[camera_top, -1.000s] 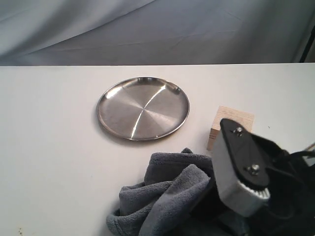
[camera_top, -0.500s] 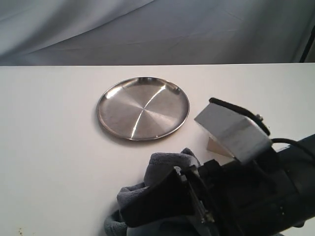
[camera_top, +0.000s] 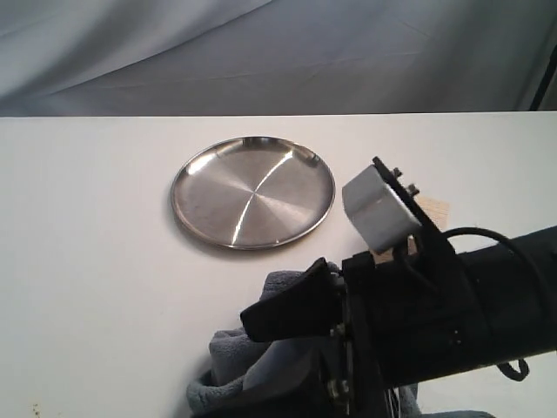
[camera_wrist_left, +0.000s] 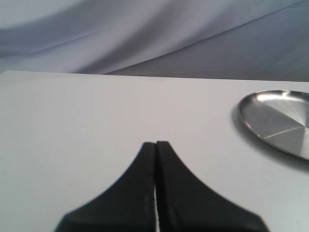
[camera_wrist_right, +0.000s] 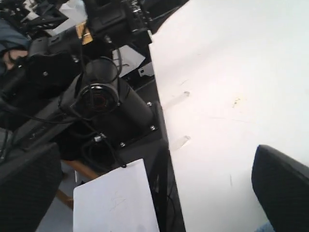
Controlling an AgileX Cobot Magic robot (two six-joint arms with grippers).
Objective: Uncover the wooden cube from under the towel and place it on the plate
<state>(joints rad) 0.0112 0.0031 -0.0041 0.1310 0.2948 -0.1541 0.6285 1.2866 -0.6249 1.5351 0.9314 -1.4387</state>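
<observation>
The steel plate (camera_top: 252,192) lies empty on the white table (camera_top: 87,261); the left wrist view catches its edge (camera_wrist_left: 280,121). Only a tan sliver of the wooden cube (camera_top: 439,212) shows to the plate's right, behind my right arm's grey camera box (camera_top: 380,206). The blue-grey towel (camera_top: 231,348) lies bunched near the front edge, largely covered by that arm. My right gripper (camera_top: 270,348) stands open over the towel, one black finger (camera_top: 287,305) pointing left. My left gripper (camera_wrist_left: 155,143) is shut on nothing, above bare table left of the plate.
A grey cloth backdrop (camera_top: 278,52) hangs behind the table. The right wrist view looks past the table's edge (camera_wrist_right: 161,121) to the black base of the other arm (camera_wrist_right: 111,101) and a white sheet (camera_wrist_right: 113,198) below.
My right arm has turned and swung left over the towel, its camera box rising in front of the cube. The cube and towel are now more hidden. The plate has not moved.
</observation>
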